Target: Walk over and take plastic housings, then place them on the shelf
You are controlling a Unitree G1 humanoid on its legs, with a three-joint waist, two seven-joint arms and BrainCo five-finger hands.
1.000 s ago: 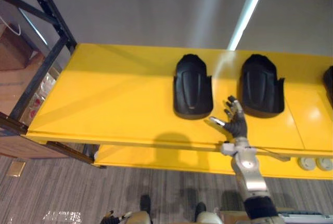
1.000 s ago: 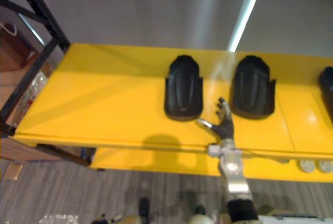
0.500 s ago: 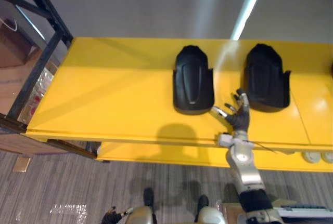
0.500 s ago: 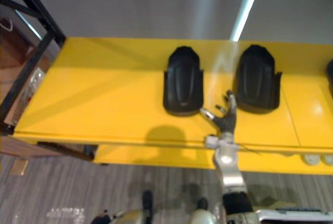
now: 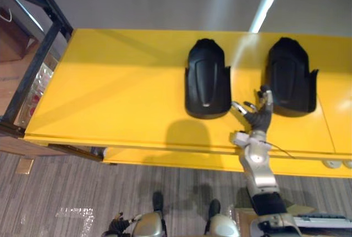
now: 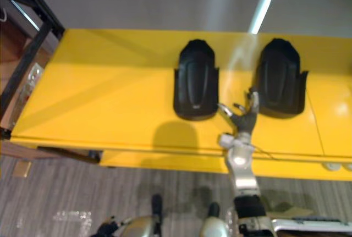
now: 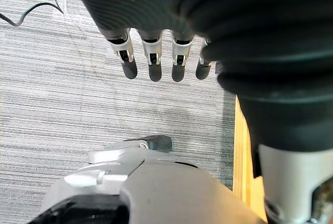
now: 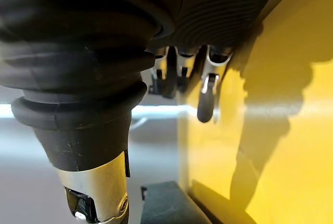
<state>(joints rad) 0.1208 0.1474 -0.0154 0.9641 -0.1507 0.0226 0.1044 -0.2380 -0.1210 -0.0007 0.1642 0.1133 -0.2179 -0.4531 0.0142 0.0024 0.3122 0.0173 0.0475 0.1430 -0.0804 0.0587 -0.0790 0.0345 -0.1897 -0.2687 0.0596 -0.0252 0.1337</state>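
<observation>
Our right robot hand (image 5: 259, 119) sits spread wide at the near edge of the yellow desk (image 5: 110, 94), holding nothing. One black plastic housing (image 5: 207, 80) lies just to its left, off the thumb, and a second housing (image 5: 291, 77) just to its right, near the fingertips. We judge the gap tight: turning toward either shell could knock the other askew or shove it away. The smooth domed shells also look broad for one palm, so a pinch may slip. Our left robot hand (image 7: 154, 63) hangs with straight, empty fingers above the floor (image 7: 52, 104), too far off to steady anything.
</observation>
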